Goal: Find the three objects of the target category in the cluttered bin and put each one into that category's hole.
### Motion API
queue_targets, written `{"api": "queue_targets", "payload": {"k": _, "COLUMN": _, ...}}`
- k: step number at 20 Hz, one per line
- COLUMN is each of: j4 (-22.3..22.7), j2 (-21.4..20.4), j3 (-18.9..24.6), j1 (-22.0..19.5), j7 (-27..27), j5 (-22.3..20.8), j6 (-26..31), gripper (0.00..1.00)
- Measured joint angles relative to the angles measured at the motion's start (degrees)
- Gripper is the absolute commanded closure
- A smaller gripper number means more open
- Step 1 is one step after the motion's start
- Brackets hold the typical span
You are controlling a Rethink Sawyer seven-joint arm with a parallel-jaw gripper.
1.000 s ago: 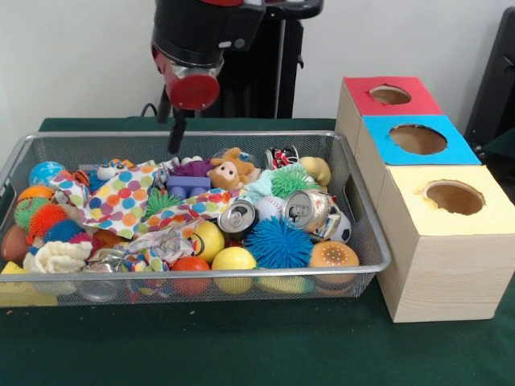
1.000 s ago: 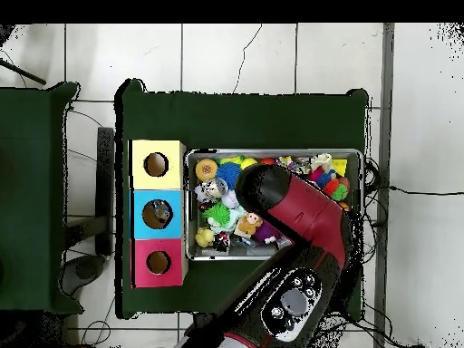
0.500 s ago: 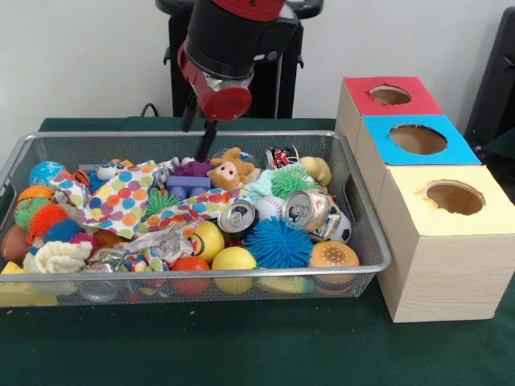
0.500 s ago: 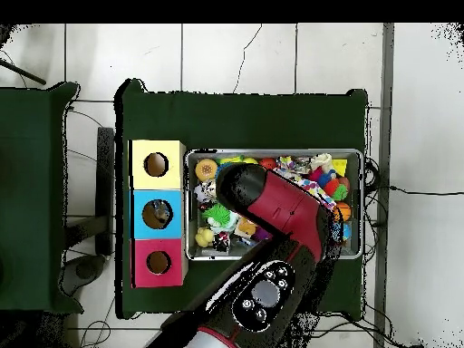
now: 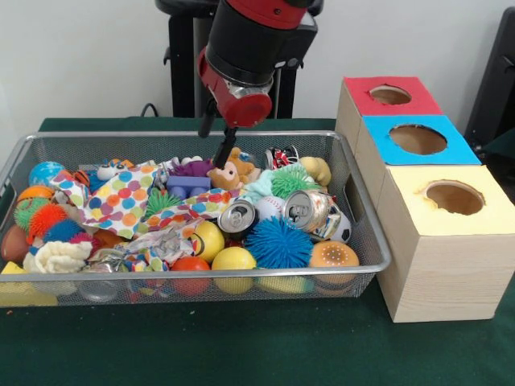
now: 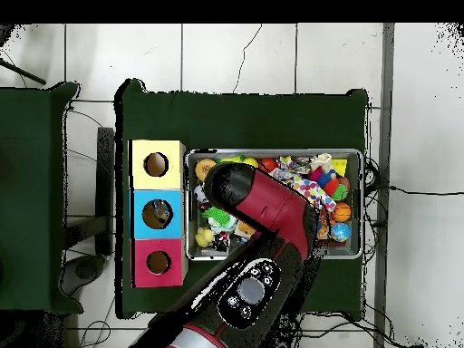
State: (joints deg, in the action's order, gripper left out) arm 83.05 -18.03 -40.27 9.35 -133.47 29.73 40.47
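Green cloth covers the table (image 5: 241, 354), where one mesh bin (image 5: 366, 241) of toys, two cans (image 5: 310, 209) among them, is flanked by three boxes (image 5: 451, 249). The gripper (image 5: 225, 149) is poised over a plush (image 5: 229, 170), its fingers wide open. From overhead, the arm (image 6: 263, 208) is seen masking half the bin (image 6: 272, 152).

Arm (image 5: 253, 40) red and black, red end cap. Bin (image 5: 366, 233) silver wire mesh. Surface (image 5: 241, 346) dark green. Three wood-grain boxes: red top (image 5: 362, 100), blue top (image 5: 386, 149), yellow top (image 5: 483, 217). In bin: white cloth (image 5: 121, 197) with multicolour polka dots, blue spiky ball (image 5: 278, 241), green spiky ball (image 5: 291, 181), orange spiky ball (image 5: 47, 217), yellow balls (image 5: 233, 259), silver cans (image 5: 306, 209), purple block (image 5: 189, 185), tan plush (image 5: 233, 170), blue globe ball (image 5: 44, 171), black-and-white ball (image 5: 344, 229). Floor (image 6: 236, 54) white tile in the overhead view.
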Motion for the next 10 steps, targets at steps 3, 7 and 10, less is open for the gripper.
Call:
{"api": "queue_targets", "payload": {"k": 3, "j4": 0.0, "j2": 0.09, "j3": 0.0, "j1": 0.18, "j7": -0.47, "j5": 0.32, "j6": 0.0, "gripper": 0.0}}
{"api": "queue_targets", "payload": {"k": 7, "j4": 0.01, "j2": 0.21, "j3": -0.02, "j1": 0.21, "j7": -1.39, "j5": 0.79, "j6": 0.0, "gripper": 0.0}}
{"api": "queue_targets", "payload": {"k": 10, "j4": 0.04, "j2": 0.27, "j3": -0.02, "j1": 0.23, "j7": -1.83, "j5": 1.33, "j6": -0.01, "gripper": 0.0}}
